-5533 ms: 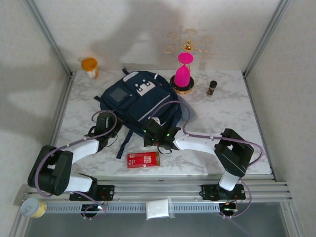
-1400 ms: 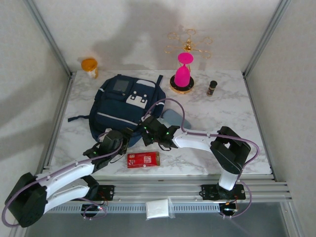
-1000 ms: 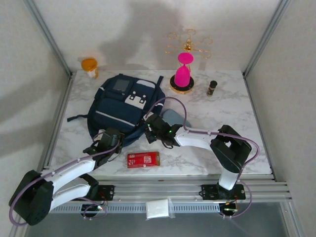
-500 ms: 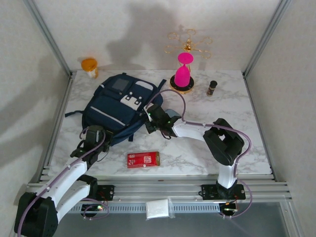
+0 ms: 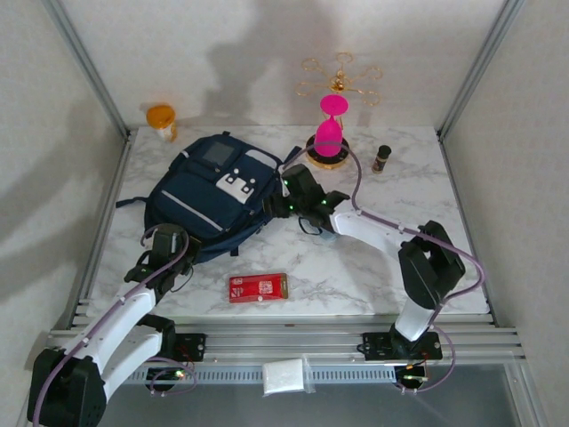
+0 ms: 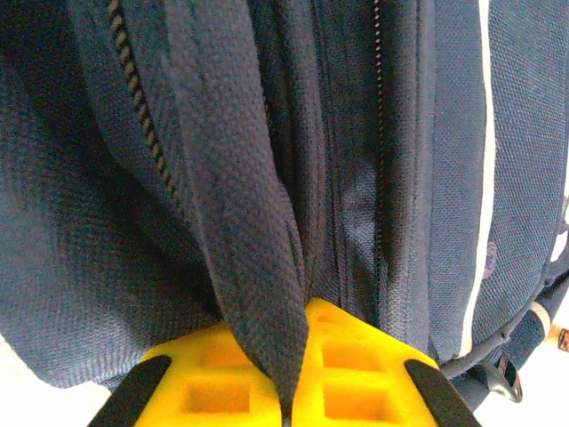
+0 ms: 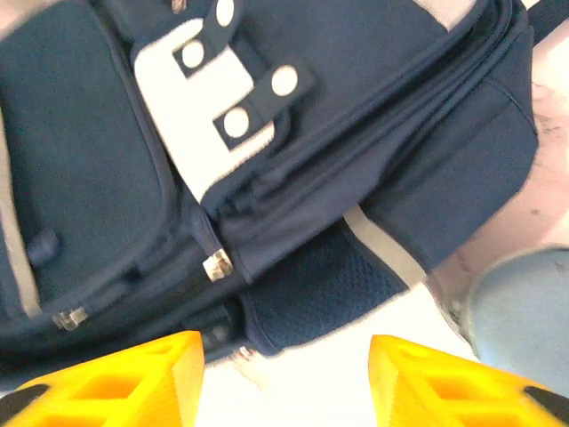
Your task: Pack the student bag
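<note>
Top external view: student bag (image 5: 209, 191) lies flat, left-centre on the bench (image 5: 409, 191).
Left hand (image 6: 289, 391): pressed together on a dark strap (image 6: 240, 196) of the bag.
Right hand (image 7: 284, 378): spread, empty, beside the bag's side pocket.
Progress: early, by my reading; zips look closed, and the red box (image 5: 258, 286) and light-blue case (image 7: 524, 311) lie outside, unpacked.

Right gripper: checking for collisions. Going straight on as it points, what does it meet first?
Likely the student bag, near its mesh side pocket, ahead of the open right gripper; depth unclear.

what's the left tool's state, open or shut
Shut: the left tool pinches a dark strap of the student bag between its yellow fingers.
</note>
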Robot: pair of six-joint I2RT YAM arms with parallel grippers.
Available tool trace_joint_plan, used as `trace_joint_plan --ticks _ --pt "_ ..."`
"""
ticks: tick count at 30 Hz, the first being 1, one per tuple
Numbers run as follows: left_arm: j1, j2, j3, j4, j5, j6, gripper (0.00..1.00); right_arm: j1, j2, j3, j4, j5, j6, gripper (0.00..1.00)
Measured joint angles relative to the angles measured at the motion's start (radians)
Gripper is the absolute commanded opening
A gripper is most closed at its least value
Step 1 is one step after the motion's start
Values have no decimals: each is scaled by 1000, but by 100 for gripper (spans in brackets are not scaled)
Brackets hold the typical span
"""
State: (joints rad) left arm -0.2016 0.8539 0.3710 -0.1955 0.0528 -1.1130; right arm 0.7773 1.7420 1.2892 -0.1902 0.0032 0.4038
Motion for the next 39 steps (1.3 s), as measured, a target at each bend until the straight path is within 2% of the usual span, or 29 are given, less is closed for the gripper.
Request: trace_joint_plan --ticks 5,10,14,17,19,21,23,28,39 --pt "-7 -1 1 0 0 18 7 0 193 219 -75 -16 158 58" --pt "-10 -1 1 0 -1 22 7 -6 333 336 -143 -1 298 58" --pt "-13 1 2 0 0 33 7 -20 386 366 -156 -7 373 52" --pt "-14 7 2 4 1 40 7 -28 443 446 -180 -18 391 52" --pt "-16 7 2 11 1 42 7 -30 462 468 -177 -23 397 46" --pt "-18 7 2 11 1 46 7 -32 465 468 -162 -25 404 33" --pt "-18 7 2 11 1 53 7 -34 463 457 -127 -36 402 25" --pt "-25 23 8 10 9 70 7 -48 403 314 19 -60 401 0" --pt "-145 55 27 11 11 71 7 -82 206 53 204 -93 370 0"
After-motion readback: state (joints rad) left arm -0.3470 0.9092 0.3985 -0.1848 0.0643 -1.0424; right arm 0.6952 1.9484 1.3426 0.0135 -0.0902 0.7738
